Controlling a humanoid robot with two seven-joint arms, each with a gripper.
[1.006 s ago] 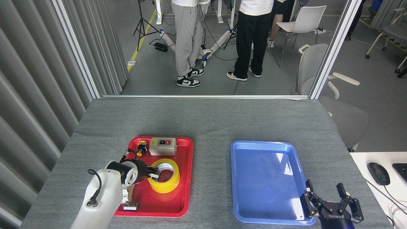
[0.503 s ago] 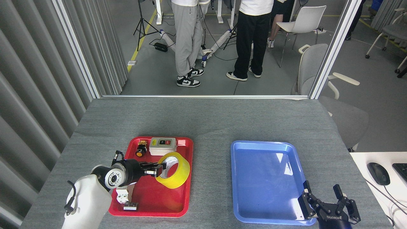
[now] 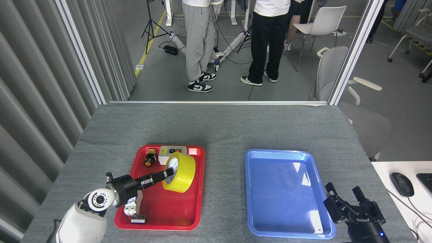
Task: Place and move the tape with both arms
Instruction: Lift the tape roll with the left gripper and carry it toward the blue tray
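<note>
Left black gripper (image 3: 167,174) is gripping the wide yellow translucent tape roll (image 3: 179,171) by its rim, fingers closed on it. The roll is tilting on edge, apparently lifted above the red plastic tray (image 3: 192,216), in front of a grey switch box (image 3: 167,151). Right black gripper (image 3: 353,201) is hovering with fingers spread, empty, just off the blue plastic tray (image 3: 282,189) near corner.

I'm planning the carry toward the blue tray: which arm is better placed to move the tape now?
Left. The left gripper already holds the tape, tilted up above the red tray. The right gripper sits open at the blue tray's near right corner, holding nothing, better suited to receive.
</note>
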